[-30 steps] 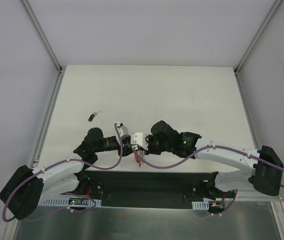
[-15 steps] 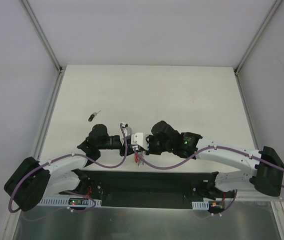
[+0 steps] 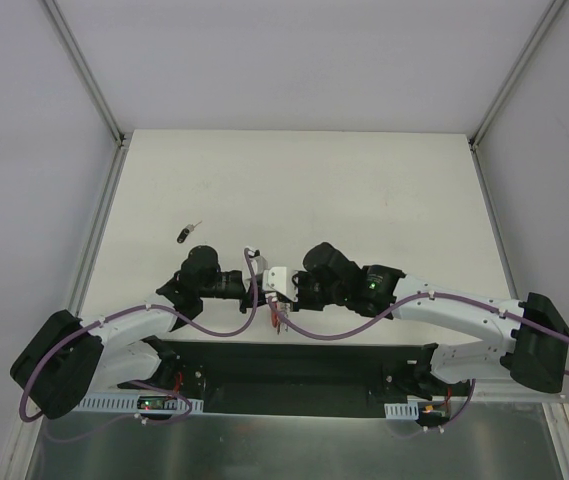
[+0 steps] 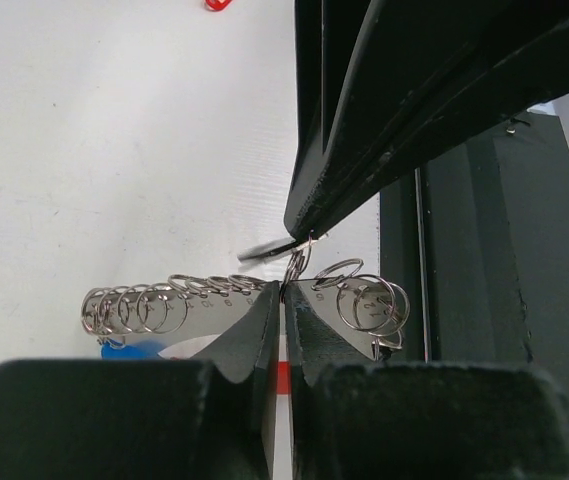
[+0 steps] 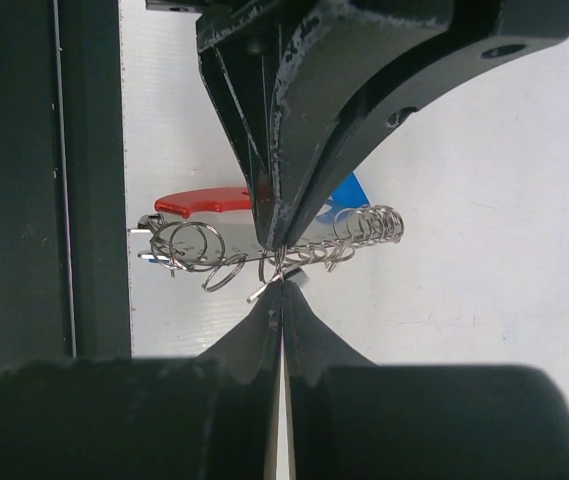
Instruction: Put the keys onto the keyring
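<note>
The keyring (image 3: pixel 277 312), a grey metal plate (image 4: pixel 204 310) hung with several split rings, a red band (image 5: pixel 204 201) and a blue tag (image 4: pixel 129 350), is held above the table's near edge. My left gripper (image 3: pixel 264 293) is shut on a split ring. My right gripper (image 3: pixel 282 296) meets it from the other side. It is shut on a small key (image 5: pixel 260 292) that hangs at one split ring (image 4: pixel 299 258). A second key (image 3: pixel 186 233) with a black head lies alone on the table, to the far left.
The black base strip (image 3: pixel 294 365) runs just in front of both grippers along the near edge. A small red tag (image 4: pixel 217 4) lies further out on the white table (image 3: pixel 364 200). Metal rails (image 3: pixel 94 240) border the sides.
My left gripper moved right toward the right gripper and closed on a split ring. The right gripper has stayed shut in place.
</note>
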### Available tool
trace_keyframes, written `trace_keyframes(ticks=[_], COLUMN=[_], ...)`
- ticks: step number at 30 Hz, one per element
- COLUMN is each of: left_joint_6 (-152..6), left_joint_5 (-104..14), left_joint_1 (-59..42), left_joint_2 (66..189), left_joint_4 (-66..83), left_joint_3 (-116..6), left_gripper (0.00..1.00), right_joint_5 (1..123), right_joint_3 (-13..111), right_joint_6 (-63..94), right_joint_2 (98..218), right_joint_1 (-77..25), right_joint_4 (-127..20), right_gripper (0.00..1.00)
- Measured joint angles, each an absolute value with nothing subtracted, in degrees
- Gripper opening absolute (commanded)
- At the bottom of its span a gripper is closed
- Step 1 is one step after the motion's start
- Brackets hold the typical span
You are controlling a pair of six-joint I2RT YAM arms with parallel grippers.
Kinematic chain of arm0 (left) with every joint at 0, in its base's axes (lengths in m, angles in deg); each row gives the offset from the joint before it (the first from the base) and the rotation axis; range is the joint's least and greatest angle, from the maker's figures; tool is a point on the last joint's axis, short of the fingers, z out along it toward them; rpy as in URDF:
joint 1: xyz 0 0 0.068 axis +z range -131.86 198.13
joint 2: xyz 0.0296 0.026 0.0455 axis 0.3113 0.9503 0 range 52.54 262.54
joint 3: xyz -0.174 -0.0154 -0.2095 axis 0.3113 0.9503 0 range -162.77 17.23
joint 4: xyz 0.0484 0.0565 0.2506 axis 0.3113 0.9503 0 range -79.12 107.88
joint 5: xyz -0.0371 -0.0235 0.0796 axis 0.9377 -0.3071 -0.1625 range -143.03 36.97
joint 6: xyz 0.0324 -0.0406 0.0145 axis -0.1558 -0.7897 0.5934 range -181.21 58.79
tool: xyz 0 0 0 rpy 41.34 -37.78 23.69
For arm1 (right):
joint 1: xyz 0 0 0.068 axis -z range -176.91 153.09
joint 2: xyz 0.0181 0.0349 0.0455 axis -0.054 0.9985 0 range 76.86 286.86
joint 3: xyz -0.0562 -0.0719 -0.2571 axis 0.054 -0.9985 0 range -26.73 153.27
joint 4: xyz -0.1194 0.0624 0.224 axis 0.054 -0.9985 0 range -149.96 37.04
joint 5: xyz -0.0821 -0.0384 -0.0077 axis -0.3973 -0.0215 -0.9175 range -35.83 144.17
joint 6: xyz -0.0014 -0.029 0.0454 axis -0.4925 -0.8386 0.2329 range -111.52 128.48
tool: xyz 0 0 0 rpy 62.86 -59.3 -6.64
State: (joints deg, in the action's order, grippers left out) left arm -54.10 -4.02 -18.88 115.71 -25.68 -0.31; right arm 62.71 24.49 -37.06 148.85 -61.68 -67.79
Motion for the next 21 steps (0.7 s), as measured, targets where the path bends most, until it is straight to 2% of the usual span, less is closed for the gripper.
trace_keyframes(ticks=[21], left_joint_6=[-59.8], left_joint_5=[-10.3], left_joint_1=[-18.5], left_joint_2=[110.5], left_joint_4=[-27.9], left_joint_3=[1.7], left_gripper=[0.0], right_joint_5=[60.0], right_joint_3=[23.1], right_joint_6=[-35.9], right_joint_2=[147.7], right_joint_1=[-61.8], right_joint_4=[-68.1], right_gripper=[0.01])
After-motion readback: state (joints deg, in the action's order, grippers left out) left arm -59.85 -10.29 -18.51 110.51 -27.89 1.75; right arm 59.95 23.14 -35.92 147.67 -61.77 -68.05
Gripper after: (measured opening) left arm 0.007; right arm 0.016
